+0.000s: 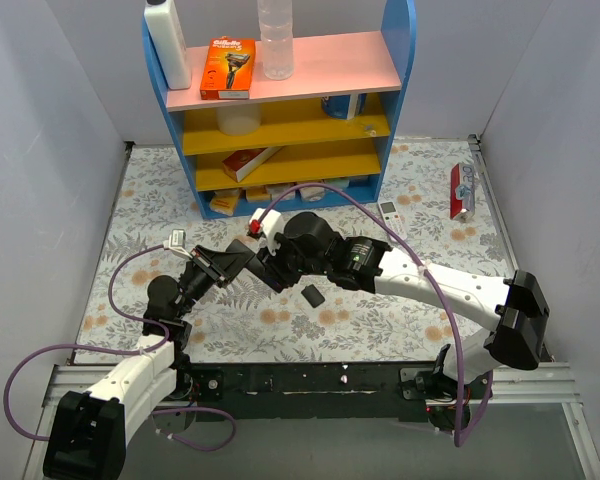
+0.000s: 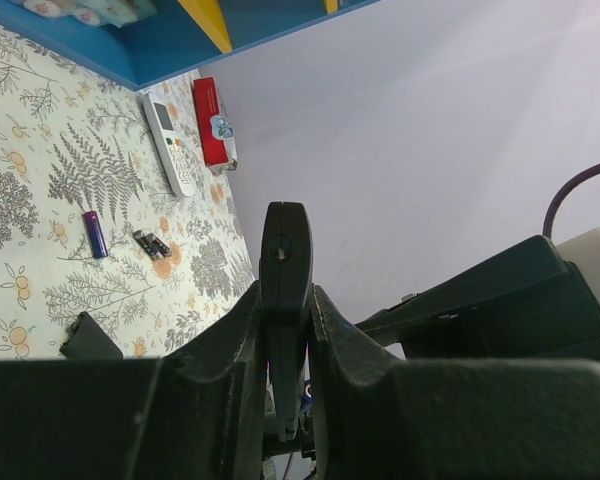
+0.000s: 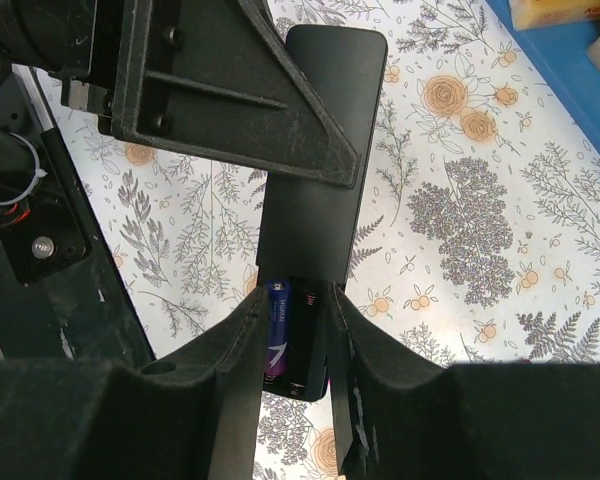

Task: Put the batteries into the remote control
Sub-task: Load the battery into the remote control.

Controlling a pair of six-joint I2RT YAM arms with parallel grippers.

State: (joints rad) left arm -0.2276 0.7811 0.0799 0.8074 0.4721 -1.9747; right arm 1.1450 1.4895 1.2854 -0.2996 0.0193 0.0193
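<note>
Purple-blue battery (image 3: 279,340), likely light, stiff and slippery, sits in the open end of the black remote (image 3: 305,230), clamped left of centre by the left gripper (image 2: 286,320); the right gripper (image 3: 292,310) straddles it, grip unclear; pinch the spare (image 2: 95,233) on the table (image 2: 40,180) mid-barrel.

Reads "Gillette" on the orange box (image 1: 227,68) atop the shelf (image 1: 330,58), toward 12 o'clock; tiny print on the battery (image 3: 278,340) too small to read
</note>
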